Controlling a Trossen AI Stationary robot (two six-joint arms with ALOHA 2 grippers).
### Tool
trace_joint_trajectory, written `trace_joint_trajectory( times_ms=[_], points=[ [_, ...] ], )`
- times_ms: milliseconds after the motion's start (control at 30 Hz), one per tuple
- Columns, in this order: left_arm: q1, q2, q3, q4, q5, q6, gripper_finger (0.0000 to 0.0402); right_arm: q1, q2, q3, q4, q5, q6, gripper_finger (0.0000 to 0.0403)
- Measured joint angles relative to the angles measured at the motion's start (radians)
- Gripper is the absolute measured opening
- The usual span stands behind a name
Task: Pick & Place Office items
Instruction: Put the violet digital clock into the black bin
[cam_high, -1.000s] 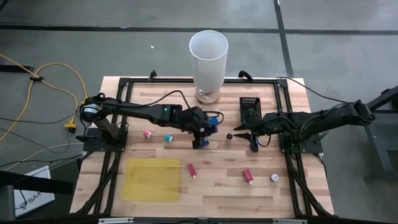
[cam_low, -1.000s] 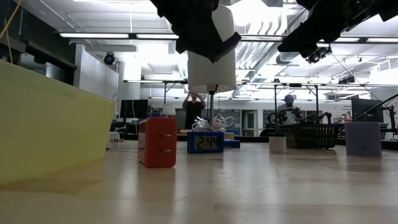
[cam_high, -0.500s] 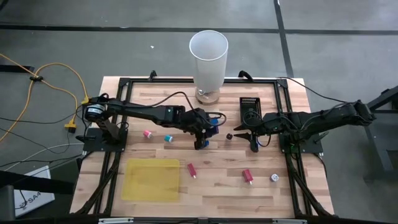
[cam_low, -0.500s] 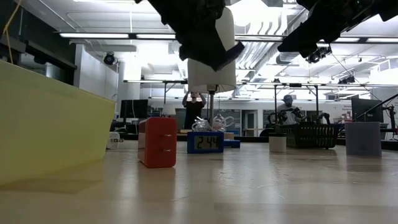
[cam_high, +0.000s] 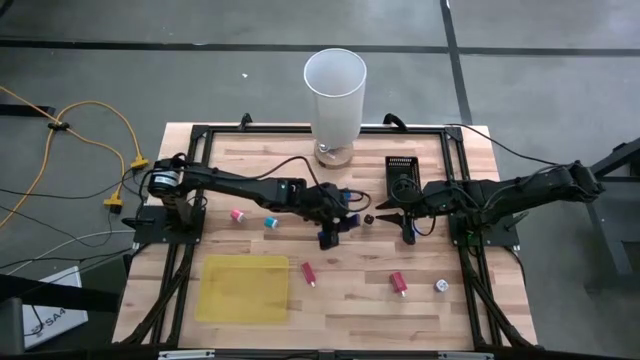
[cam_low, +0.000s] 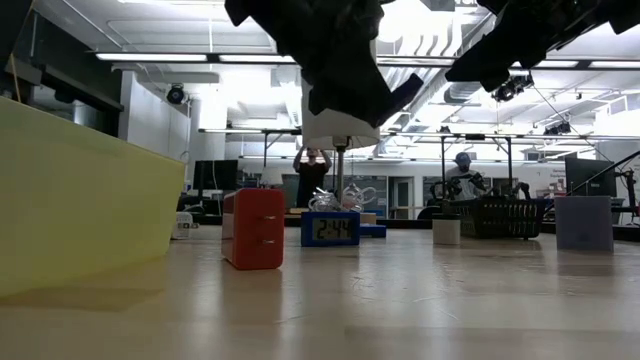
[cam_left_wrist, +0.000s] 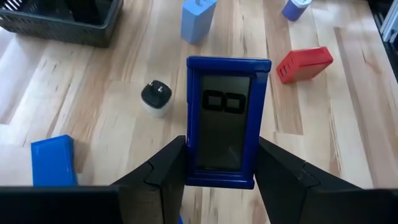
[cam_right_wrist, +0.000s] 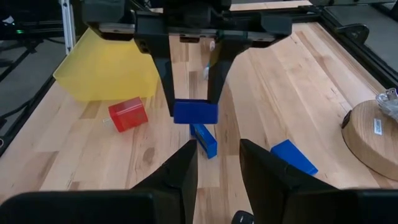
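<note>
My left gripper (cam_left_wrist: 221, 163) hovers over the middle of the table (cam_high: 330, 230), shut on a blue rectangular piece with a dark screen (cam_left_wrist: 225, 118). The right wrist view shows it too, as a blue block (cam_right_wrist: 195, 112) between the fingers. My right gripper (cam_high: 400, 222) waits open just to its right, near the black tray (cam_high: 403, 180). Lying on the table are a black-and-white round piece (cam_left_wrist: 155, 98), a red block (cam_left_wrist: 305, 62), a light blue block (cam_left_wrist: 198, 18), pink (cam_high: 237, 214) and teal (cam_high: 270, 222) pieces, and a whitish round piece (cam_high: 441, 286). My left gripper pinches the blue screen piece between its two fingers, which sit on the two long side edges near its wrist-side end (cam_left_wrist: 193, 168). The fingers (cam_left_wrist: 166, 168) point down from above and lie along the piece. The piece is lifted clear of the table.
The tall white cylinder (cam_high: 335, 95) stands on a wooden base (cam_right_wrist: 373, 137) at the far edge. A yellow bin stands near left. Two red pieces (cam_high: 308, 273) (cam_high: 399, 284) lie near the front. A blue piece (cam_right_wrist: 204, 138) and a blue wedge (cam_right_wrist: 292, 155) lie under the grippers.
My left gripper, still holding the blue piece, has moved a little toward the table's right edge and toward my right gripper. The right arm has kept still.
</note>
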Motion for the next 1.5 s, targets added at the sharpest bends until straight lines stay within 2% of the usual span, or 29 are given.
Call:
trace_joint_trajectory(
  times_ms=[933, 1500],
  points=[
    [-0.008, 0.0, 0.0, 0.002, 0.001, 0.019, 0.0159, 0.0, 0.0, 0.0, 0.005, 0.002, 0.0, 0.0106],
    [-0.008, -0.001, 0.0, 0.002, 0.002, 0.019, 0.0159, 0.0, 0.0, 0.0, 0.046, -0.031, 0.004, 0.0106]
  ],
)
